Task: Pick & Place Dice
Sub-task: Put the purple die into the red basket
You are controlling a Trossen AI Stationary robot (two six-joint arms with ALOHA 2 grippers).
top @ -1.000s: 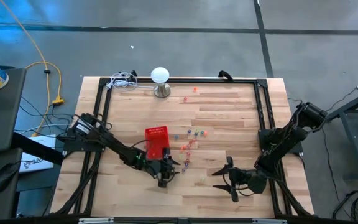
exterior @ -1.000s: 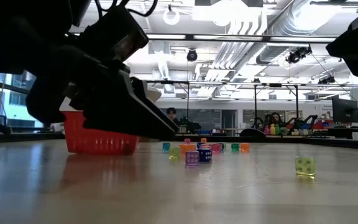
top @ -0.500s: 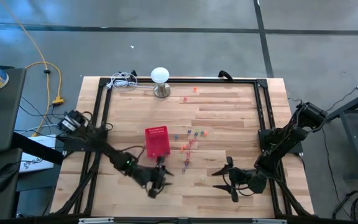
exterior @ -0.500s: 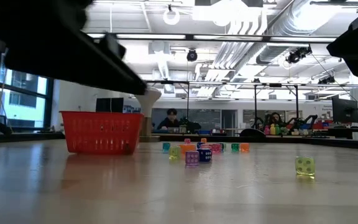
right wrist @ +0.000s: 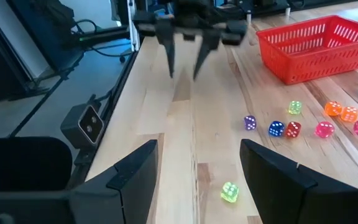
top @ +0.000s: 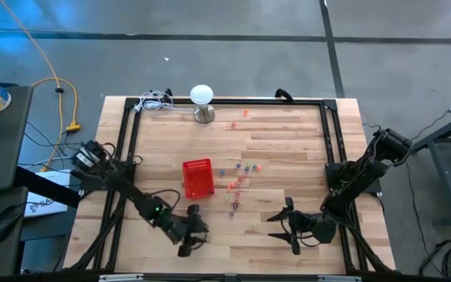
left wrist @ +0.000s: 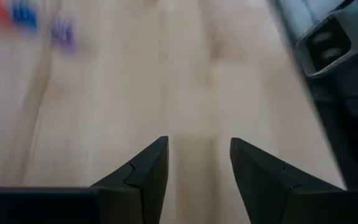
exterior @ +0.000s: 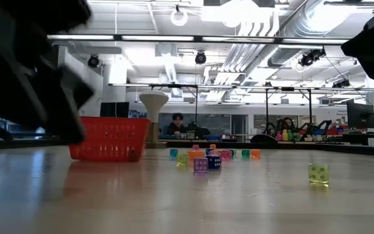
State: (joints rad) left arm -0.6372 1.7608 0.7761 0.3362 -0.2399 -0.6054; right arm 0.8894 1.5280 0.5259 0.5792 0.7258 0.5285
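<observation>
A pale wooden table (top: 288, 141) framed by black rails sits on a grey floor, and the low view looks across it into a bright workshop where people sit at distant benches. A white lamp-like stand (top: 202, 102) is at the far edge. The red mesh basket (top: 197, 178) stands upright on the boards, up-table from the left gripper (top: 188, 235) and well apart from it; whether anything lies inside cannot be told from these views. The dice (top: 238, 182) are tiny translucent cubes with white pips, in red, blue, purple, pink, orange and green, scattered loosely just beside the basket on the side toward the right arm; they lie farther up the table than both grippers and between them across its width. One yellow-green die (right wrist: 229, 191) sits alone, closest to the right gripper (top: 290, 225), just ahead of its fingers. Two more orange-pink specks (top: 239, 117) lie near the far rail, well away from either claw. The left gripper hovers low over bare wood near the front edge, its fingers (left wrist: 148, 174) parted by a moderate gap and holding nothing. The right gripper rests near the front right of the table, its fingers (right wrist: 135, 171) spread wide and empty, facing the left gripper across the boards.
</observation>
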